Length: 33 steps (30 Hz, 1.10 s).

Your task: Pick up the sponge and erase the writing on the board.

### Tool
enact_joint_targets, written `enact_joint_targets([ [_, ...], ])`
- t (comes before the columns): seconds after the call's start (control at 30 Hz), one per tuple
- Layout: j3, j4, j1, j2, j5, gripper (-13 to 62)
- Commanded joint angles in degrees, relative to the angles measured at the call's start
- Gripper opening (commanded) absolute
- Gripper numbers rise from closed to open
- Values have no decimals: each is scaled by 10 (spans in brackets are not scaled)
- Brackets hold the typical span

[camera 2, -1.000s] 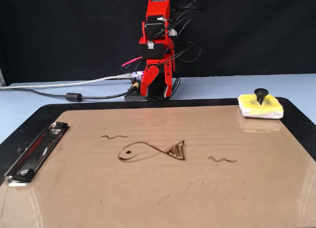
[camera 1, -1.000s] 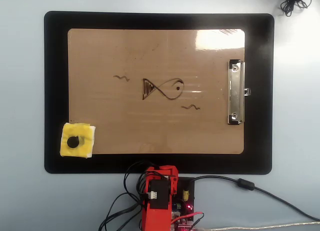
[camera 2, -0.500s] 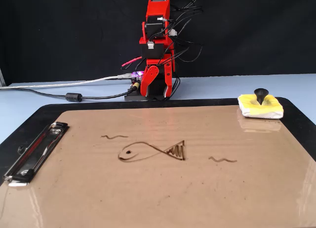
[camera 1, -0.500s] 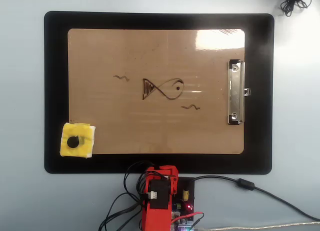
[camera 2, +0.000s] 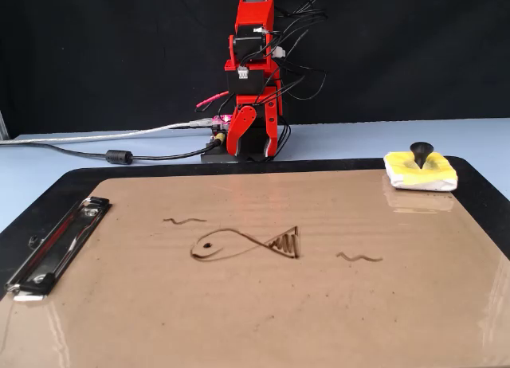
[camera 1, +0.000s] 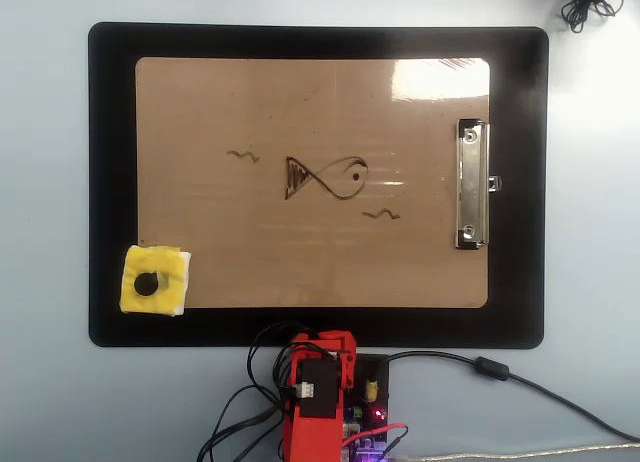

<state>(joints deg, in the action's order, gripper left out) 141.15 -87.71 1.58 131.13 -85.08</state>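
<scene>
The sponge is a small yellow pad with a black knob. It lies on the black mat at the board's lower left corner in the overhead view, and at the far right in the fixed view. The tan board carries the writing: a small fish with two squiggles, also seen in the fixed view. The red arm is folded upright behind the mat. My gripper hangs down at the arm's base, far from the sponge. Against the dark base behind the jaws I cannot make out their gap.
The board lies on a bigger black mat and has a silver clip at its right side in the overhead view. Cables run from the arm's base across the pale blue table. A cable bundle sits at the top right.
</scene>
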Motion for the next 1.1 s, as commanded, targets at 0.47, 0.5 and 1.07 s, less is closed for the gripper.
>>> enact_joint_targets([
  [0.47, -118, 178, -156, 37, -17, 340],
  [0.5, -118, 219, -180, 37, -22, 340],
  [1.07, -145, 838, -580, -150, -296, 339],
])
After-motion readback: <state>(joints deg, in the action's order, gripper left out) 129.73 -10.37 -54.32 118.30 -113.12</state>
